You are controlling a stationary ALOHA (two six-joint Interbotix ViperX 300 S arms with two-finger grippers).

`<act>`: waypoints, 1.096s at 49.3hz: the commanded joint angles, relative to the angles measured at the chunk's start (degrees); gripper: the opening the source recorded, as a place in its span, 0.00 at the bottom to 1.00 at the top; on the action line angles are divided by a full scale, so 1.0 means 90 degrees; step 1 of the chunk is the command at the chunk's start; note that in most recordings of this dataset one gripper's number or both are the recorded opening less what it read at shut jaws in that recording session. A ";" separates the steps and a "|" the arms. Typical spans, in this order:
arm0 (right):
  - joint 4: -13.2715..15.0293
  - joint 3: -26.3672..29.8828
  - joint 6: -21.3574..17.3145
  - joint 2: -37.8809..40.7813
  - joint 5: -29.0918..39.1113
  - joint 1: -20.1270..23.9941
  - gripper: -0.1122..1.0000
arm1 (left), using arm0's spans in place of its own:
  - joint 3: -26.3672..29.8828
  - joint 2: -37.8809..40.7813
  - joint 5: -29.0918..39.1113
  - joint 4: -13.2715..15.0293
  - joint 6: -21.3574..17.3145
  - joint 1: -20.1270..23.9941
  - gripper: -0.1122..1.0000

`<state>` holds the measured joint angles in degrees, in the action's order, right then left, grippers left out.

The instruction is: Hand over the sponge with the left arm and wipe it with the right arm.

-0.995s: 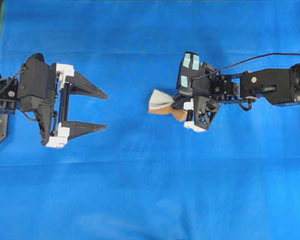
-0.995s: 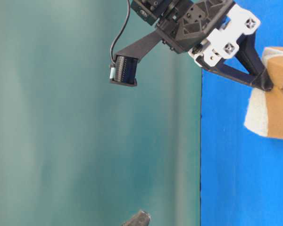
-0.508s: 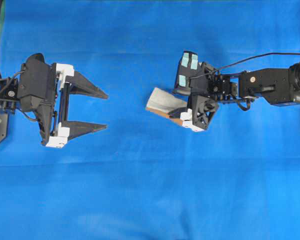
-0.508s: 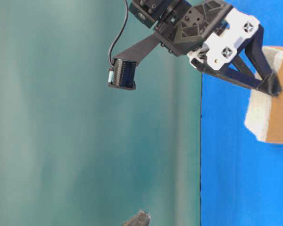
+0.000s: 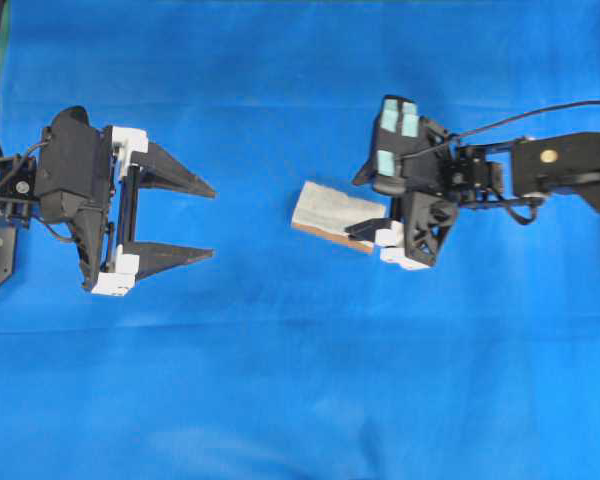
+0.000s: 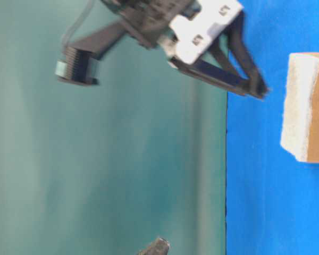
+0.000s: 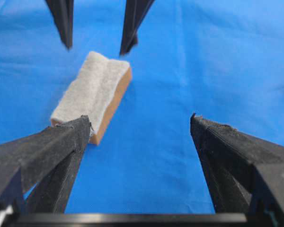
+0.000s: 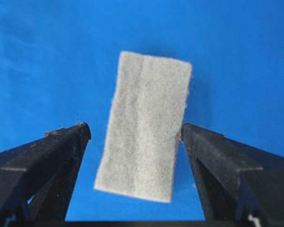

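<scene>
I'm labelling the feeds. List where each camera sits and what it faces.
Overhead: above, looking down at cloth, sponge, both end effectors: left, right.
Table-level: low, rotated; sponge, right end effector.
Left wrist: faces the sponge; own fingers.
Right wrist: looks down on it; own fingers.
All share the sponge.

surface: blue cloth (image 5: 280, 400), lightly creased, evenly lit | backdrop: teal wall (image 6: 95, 159), possibly a curtain
</scene>
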<state>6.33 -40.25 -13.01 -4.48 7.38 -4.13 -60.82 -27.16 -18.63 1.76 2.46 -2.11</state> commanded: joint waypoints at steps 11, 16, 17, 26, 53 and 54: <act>0.0078 0.0068 0.0020 -0.0986 0.0547 0.0020 0.76 | 0.0146 -0.0039 -0.0059 -0.0010 0.0000 -0.0020 0.84; 0.0088 0.0000 0.0020 -0.1143 0.0527 0.0039 0.76 | 0.0146 -0.0039 -0.0068 -0.0010 0.0000 -0.0020 0.84; 0.0078 -0.0020 0.0020 -0.1152 0.0518 0.0039 0.76 | 0.0146 -0.0039 -0.0059 -0.0010 0.0000 -0.0020 0.84; 0.0078 -0.0029 0.0020 -0.1133 0.0400 0.0049 0.76 | 0.0146 -0.0029 -0.0068 -0.0010 0.0010 -0.0020 0.84; 0.0127 -0.0928 0.0020 -0.2852 0.0371 0.0049 0.76 | -0.0225 -0.1387 0.0498 0.0000 0.0068 0.0039 0.83; 0.0117 -0.0986 0.0020 -0.2979 0.0391 0.0039 0.76 | -0.0254 -0.1484 0.0547 -0.0010 0.0068 0.0059 0.83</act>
<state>7.21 -48.34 -12.92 -27.25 11.25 -3.78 -62.93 -37.35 -14.77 1.76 3.08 -2.02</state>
